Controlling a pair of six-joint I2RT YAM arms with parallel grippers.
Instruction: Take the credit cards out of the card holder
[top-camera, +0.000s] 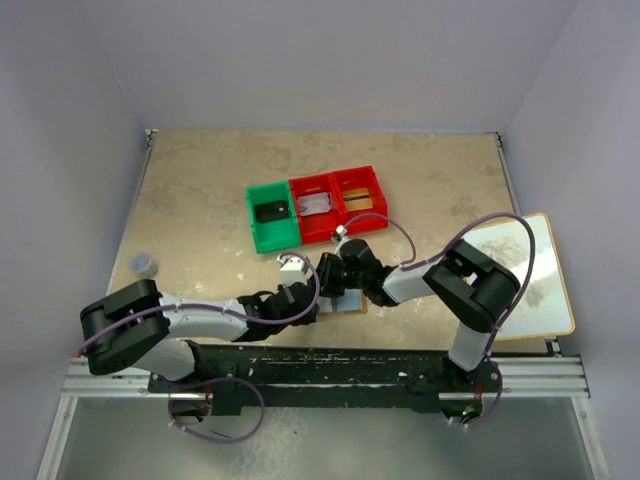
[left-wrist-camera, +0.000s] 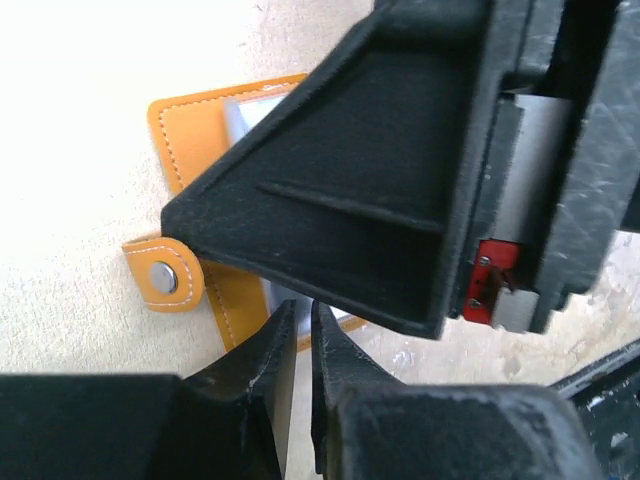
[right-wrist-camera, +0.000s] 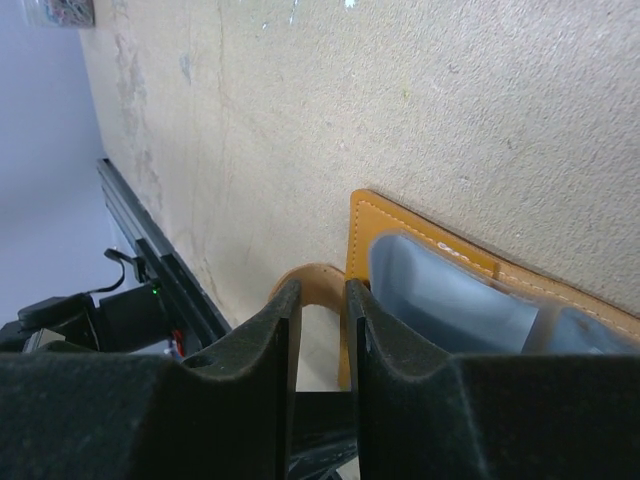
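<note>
Black plastic fingers of the left gripper (left-wrist-camera: 303, 312) stand almost pressed together, their tips at the near edge of the card holder (left-wrist-camera: 190, 130); whether they nip anything I cannot tell. This stitched orange-tan bifold lies open and flat just ahead of them (smooth blue-grey pockets up), between both arms at the table's near middle. From the right, the right gripper (right-wrist-camera: 322, 290) covers it with its jaws narrowly apart; I cannot tell if it grips.

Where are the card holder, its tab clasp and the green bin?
card holder (left-wrist-camera: 186, 138): left wrist view, on the orange outer leather.
tab clasp (left-wrist-camera: 163, 277): left wrist view, on the metal snap.
green bin (top-camera: 275, 242): top external view, on its near wall.
</note>
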